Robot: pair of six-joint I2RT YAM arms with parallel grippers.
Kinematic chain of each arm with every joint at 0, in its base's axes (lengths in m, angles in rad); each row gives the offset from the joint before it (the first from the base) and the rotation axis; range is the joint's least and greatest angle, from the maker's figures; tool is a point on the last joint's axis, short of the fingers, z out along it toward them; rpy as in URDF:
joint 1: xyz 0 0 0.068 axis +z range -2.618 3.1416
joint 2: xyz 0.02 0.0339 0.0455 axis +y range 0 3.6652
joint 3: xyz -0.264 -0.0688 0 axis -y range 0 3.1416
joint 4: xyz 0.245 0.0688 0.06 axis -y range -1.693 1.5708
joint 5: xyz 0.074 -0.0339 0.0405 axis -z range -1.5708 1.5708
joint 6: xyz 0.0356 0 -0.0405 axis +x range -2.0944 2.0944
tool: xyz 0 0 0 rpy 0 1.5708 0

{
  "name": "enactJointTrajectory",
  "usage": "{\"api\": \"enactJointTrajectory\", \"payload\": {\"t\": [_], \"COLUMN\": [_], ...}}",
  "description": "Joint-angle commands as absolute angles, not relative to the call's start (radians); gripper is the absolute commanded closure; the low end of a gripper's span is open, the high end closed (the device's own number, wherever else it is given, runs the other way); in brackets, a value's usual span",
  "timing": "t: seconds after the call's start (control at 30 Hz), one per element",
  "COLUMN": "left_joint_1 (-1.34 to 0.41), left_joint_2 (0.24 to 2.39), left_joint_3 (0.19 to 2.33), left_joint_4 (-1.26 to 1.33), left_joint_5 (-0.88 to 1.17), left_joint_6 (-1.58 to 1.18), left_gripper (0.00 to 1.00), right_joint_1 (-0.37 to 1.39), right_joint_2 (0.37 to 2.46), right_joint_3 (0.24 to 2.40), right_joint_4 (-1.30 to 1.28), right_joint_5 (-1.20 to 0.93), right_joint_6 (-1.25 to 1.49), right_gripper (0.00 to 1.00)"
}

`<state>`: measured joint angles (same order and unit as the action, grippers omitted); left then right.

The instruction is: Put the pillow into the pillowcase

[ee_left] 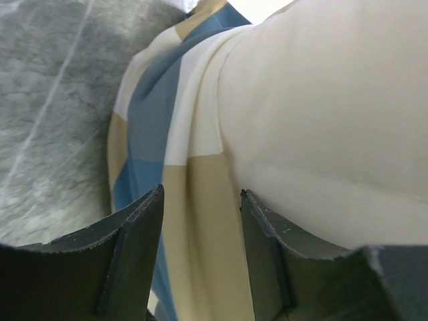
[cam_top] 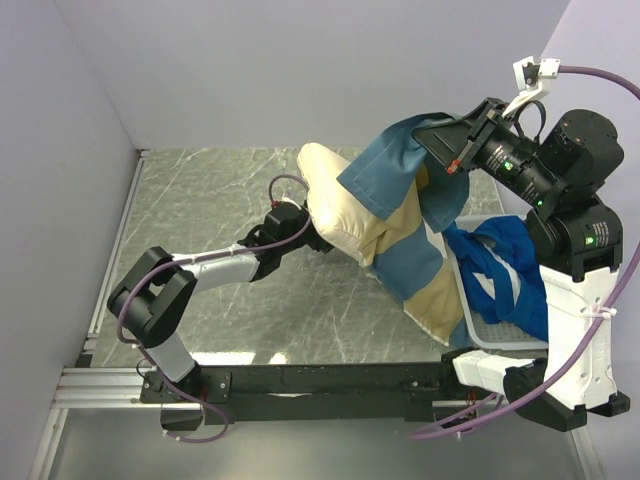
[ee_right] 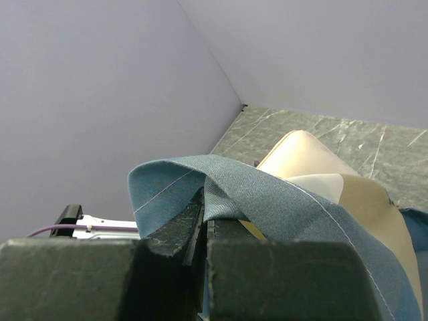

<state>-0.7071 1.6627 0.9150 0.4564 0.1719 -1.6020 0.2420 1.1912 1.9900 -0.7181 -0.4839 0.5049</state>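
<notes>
Top external: a white tray [cam_top: 487,343] holds bright royal-blue cloth [cam_top: 500,280]; the cream quilted pillow [cam_top: 335,215] is partly inside the tan, slate-blue, white blocked pillowcase [cam_top: 405,262], held up above grey marbled table [cam_top: 200,210]. Right gripper [ee_right: 202,207] pinches the pillowcase; left gripper [ee_left: 200,200] gapes against it

Up against the left of the pillow [cam_top: 335,210] with the left pincer [ee_left: 202,207]. Pinching the pillowcase [cam_top: 405,255] over its right end with the right pincer [ee_right: 202,227], left of the tray [cam_top: 497,340].
</notes>
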Motion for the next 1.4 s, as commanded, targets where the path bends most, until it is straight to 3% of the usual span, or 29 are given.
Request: {"api": "enactJointTrajectory", "payload": {"t": [0.0,0.57,0.87,0.9,0.93,1.1,1.37], "left_joint_1": [-0.718,-0.791,-0.804,-0.801,-0.793,-0.671,-0.518], "left_joint_2": [1.683,1.789,1.784,1.776,1.754,1.555,1.367], "left_joint_3": [0.971,1.098,1.108,1.108,1.103,1.06,1.25], "left_joint_4": [0.578,0.601,0.563,0.53,0.506,0.295,-0.036], "left_joint_5": [0.187,0.218,0.201,0.192,0.186,0.045,-0.112], "left_joint_6": [-1.635,-1.615,-1.577,-1.565,-1.554,-1.412,-1.122], "left_gripper": [0.46,0.61,0.85,0.97,0.99,0.99,0.99], "right_joint_1": [0.23,0.229,0.226,0.225,0.224,0.222,0.219], "right_joint_2": [1.163,1.164,1.166,1.164,1.167,1.169,1.161], "right_joint_3": [2.029,2.028,2.039,2.039,2.04,2.054,1.993], "right_joint_4": [-0.621,-0.627,-0.649,-0.65,-0.653,-0.673,-0.551], "right_joint_5": [-0.492,-0.499,-0.483,-0.479,-0.476,-0.43,-0.472], "right_joint_6": [0.509,0.509,0.488,0.486,0.485,0.463,0.531], "right_gripper": [1.0,1.0,1.0,1.0,1.0,1.0,1.0]}}
